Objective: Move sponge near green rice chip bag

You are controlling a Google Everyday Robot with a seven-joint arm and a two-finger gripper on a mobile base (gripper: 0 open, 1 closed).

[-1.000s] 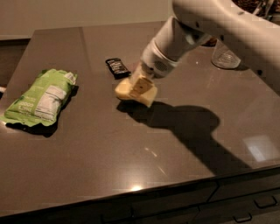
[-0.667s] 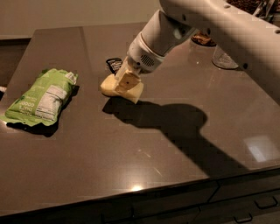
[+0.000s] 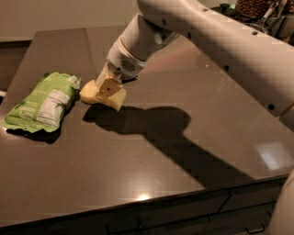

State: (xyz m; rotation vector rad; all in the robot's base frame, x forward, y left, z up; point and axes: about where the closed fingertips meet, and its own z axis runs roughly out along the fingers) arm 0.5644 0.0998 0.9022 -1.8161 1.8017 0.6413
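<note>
The pale yellow sponge [image 3: 102, 96] is held in my gripper [image 3: 106, 88] just above the dark table, close to the right edge of the green rice chip bag [image 3: 43, 102]. The gripper's fingers are shut on the sponge, reaching down from the white arm that comes in from the upper right. The bag lies flat at the left of the table with its white label panel facing up. A narrow gap shows between the sponge and the bag.
The dark brown table [image 3: 151, 165] has its front edge along the bottom, with drawers below. The arm's shadow falls across the table's middle. Dark objects [image 3: 252, 9] stand at the far right back. The small black bar is hidden behind the arm.
My gripper has carried the sponge to the left across the table, from near the black bar to just beside the green bag.
</note>
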